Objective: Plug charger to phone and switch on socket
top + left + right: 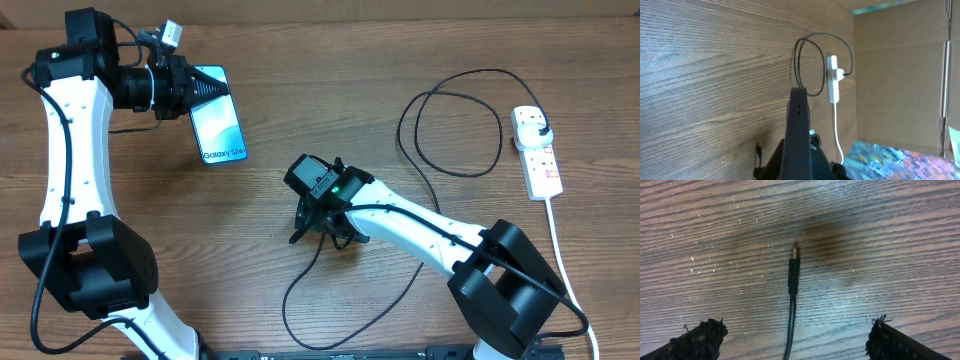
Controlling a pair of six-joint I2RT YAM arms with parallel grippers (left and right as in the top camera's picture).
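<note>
Hovering wide-open over the charger tip [793, 272] at twelve o'clock, my right gripper [797, 339] could nudge it aside when closing; my left gripper [188, 90] clamps the phone [220, 125].

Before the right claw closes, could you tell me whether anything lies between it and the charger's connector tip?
Nothing visible does. The right claw is open above the table, and the connector tip lies uncovered on the wood between its fingers, touching neither.

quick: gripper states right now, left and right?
Left gripper: closed, holding the phone.
Right gripper: open, holding nothing, poised over the charger connector.
</note>
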